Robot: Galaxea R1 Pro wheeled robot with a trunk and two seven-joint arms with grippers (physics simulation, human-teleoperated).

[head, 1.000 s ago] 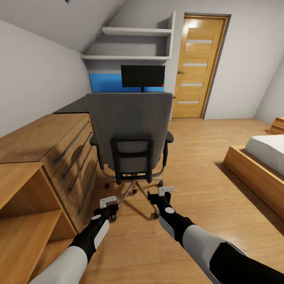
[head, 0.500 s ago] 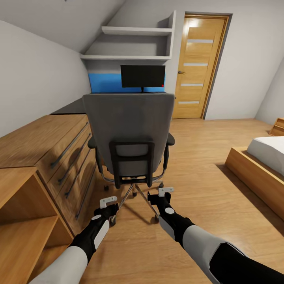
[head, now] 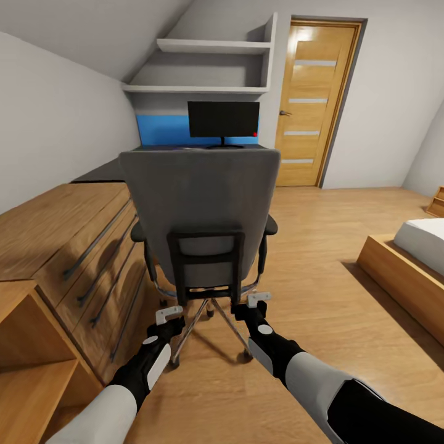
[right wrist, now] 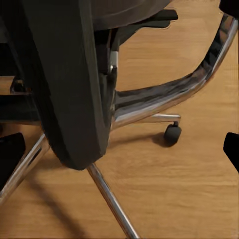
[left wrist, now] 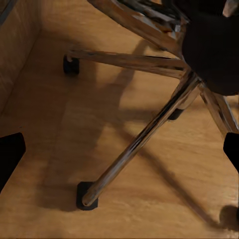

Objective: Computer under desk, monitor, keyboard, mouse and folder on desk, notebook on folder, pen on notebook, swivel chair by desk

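Left gripper (head: pixel 168 316) and right gripper (head: pixel 258 300) hang low just behind the swivel chair (head: pixel 200 216), each side of its chrome base, touching nothing. Head view: pale brackets show on both, but the gap can't be read from here. Chair back faces the robot, seat hidden, so whether the folder lies on it can't be told. Beyond the chair, the monitor (head: pixel 223 119) stands on the dark tabletop (head: pixel 102 172) under the white shelves. Light-wood cabinet (head: pixel 55 228) sits close on the chair's left side, a tight squeeze.

Left wrist view: black fingers (left wrist: pixel 10 157) at both frame edges, spread wide, nothing between. Chrome leg and castor of the chair base lie ahead on the wood floor (left wrist: pixel 45 119).

Right wrist view: fingers (right wrist: pixel 232 148) also wide apart, empty; black back bracket, chrome frame and a castor just ahead.

Handling judgement: chair is bulky and fairly heavy but rolls freely and swivels, so an off-centre push will spin it. Chrome tubes look slick; the upholstered back will give. Best hold is the stiff black bracket or the backrest edges, both grippers evenly.
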